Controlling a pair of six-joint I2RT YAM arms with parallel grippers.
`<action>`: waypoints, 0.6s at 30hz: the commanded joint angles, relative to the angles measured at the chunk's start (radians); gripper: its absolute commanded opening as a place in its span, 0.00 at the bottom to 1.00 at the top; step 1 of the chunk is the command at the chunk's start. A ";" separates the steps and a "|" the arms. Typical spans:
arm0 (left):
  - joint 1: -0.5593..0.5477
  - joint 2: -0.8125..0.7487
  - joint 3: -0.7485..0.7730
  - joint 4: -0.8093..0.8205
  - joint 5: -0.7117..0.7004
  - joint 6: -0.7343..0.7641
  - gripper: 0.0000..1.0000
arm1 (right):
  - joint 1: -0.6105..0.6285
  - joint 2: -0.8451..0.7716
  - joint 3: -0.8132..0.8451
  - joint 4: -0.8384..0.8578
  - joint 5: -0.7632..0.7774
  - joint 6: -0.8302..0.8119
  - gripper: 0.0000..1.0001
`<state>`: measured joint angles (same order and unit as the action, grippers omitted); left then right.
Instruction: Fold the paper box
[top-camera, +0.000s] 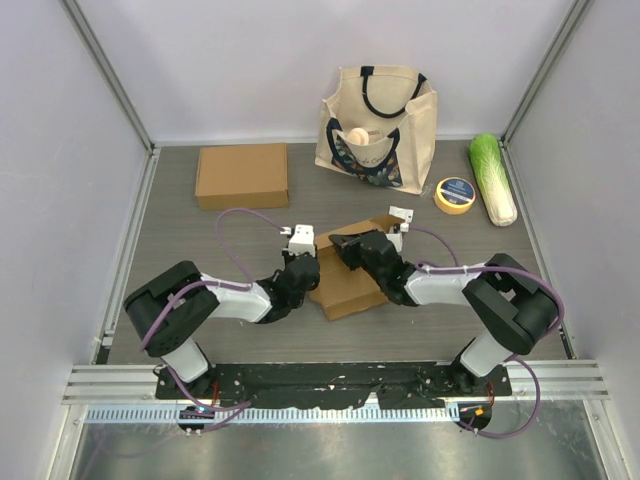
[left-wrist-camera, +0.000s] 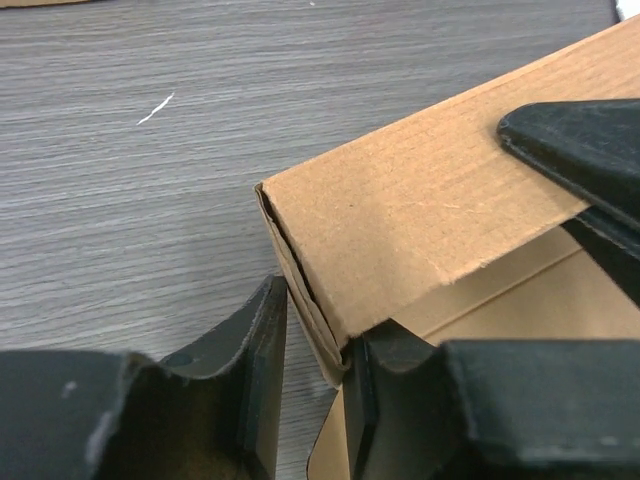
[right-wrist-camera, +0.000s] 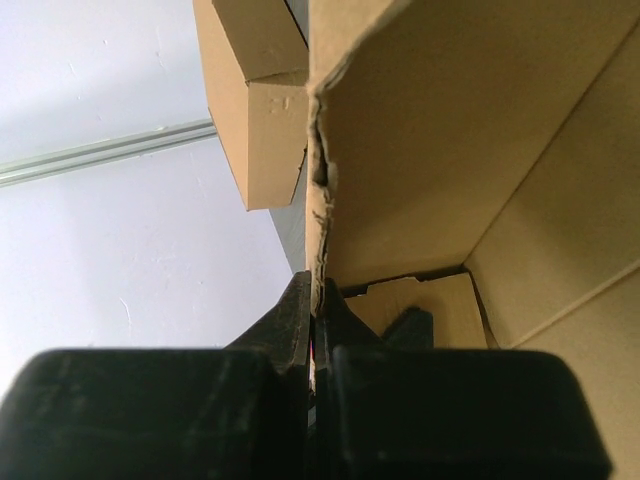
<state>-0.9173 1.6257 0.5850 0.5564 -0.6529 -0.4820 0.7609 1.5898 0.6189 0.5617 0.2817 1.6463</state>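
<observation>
The brown paper box (top-camera: 345, 283) lies half-formed in the middle of the table, flaps raised at its far side. My left gripper (top-camera: 302, 268) is at its left corner. In the left wrist view the fingers (left-wrist-camera: 258, 345) straddle the box's (left-wrist-camera: 420, 220) corner wall; the right finger touches the inside, while a strip of table shows between the left finger and the cardboard. My right gripper (top-camera: 352, 250) is shut on the upright edge of a side wall (right-wrist-camera: 318, 230), pinched thin between its fingertips (right-wrist-camera: 320, 300). The box's inside (right-wrist-camera: 450, 150) fills the right half of that view.
A closed flat cardboard box (top-camera: 241, 175) lies at the back left. A canvas tote bag (top-camera: 378, 125) stands at the back centre, with a yellow tape roll (top-camera: 454, 195) and a napa cabbage (top-camera: 494, 178) to its right. White walls surround the table.
</observation>
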 joint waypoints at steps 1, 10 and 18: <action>-0.028 0.057 0.022 -0.029 -0.114 0.046 0.32 | 0.028 -0.043 -0.027 -0.054 -0.032 0.004 0.01; -0.035 0.077 0.009 0.025 -0.117 0.043 0.28 | 0.034 -0.034 -0.099 0.032 -0.035 0.032 0.01; -0.040 0.109 -0.007 0.105 -0.155 0.071 0.30 | 0.064 -0.010 -0.127 0.063 -0.024 0.067 0.01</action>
<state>-0.9604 1.6978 0.5850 0.5640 -0.7296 -0.4366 0.7902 1.5642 0.5236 0.6605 0.2890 1.6962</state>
